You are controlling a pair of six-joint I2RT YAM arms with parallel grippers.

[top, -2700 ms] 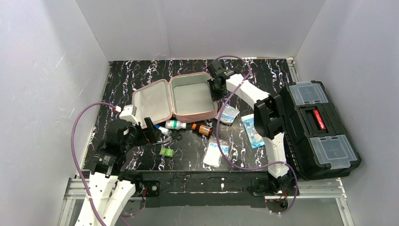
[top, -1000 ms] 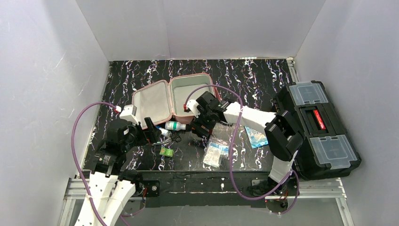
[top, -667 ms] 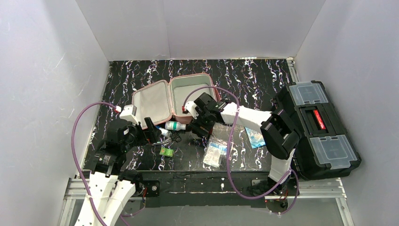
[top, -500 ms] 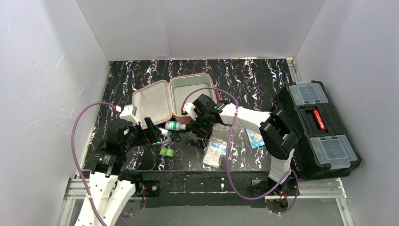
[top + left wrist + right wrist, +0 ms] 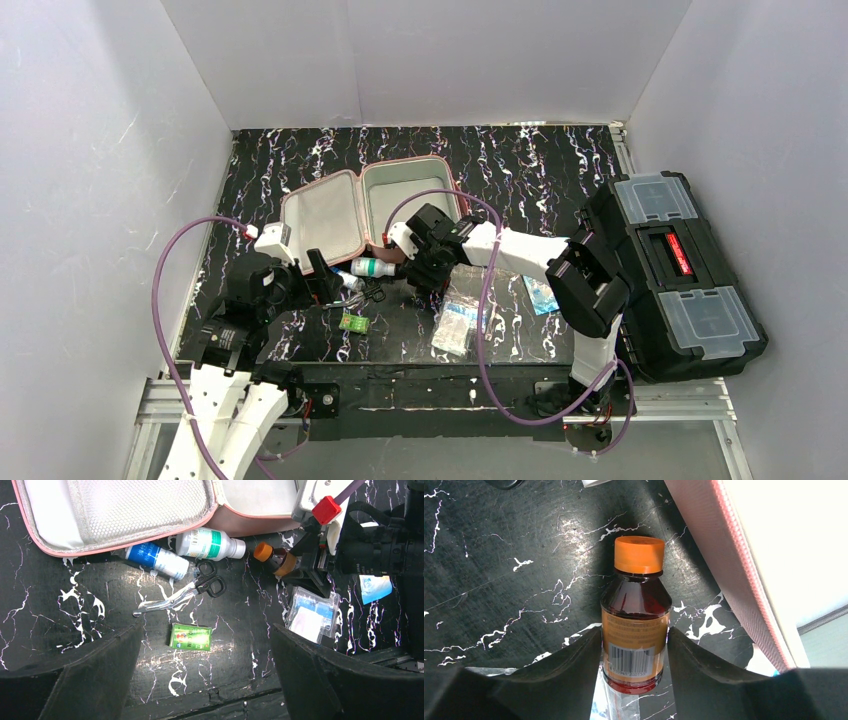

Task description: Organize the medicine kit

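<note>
The medicine kit (image 5: 405, 205), a pink zip case with grey lining, lies open at mid-table, its lid (image 5: 115, 505) spread to the left. Just in front of its near wall (image 5: 729, 570) lies an amber bottle (image 5: 635, 630) with an orange cap (image 5: 262, 551). My right gripper (image 5: 634, 641) is down over this bottle, one finger at each side of the label. In the top view the right gripper (image 5: 425, 268) covers the bottle. My left gripper (image 5: 206, 647) hangs open above the table near the green packet (image 5: 190, 637), holding nothing.
A white bottle with a green label (image 5: 207, 544), a blue and white bottle (image 5: 156, 560) and scissors (image 5: 182, 594) lie in front of the lid. A clear bag of dressings (image 5: 455, 322) and a blue packet (image 5: 540, 290) lie to the right. A black toolbox (image 5: 675, 270) fills the right edge.
My right arm came from the case's far rim down to the amber bottle, crept slightly left, and its jaws widened and are now closing around the bottle. The left arm has not moved.
</note>
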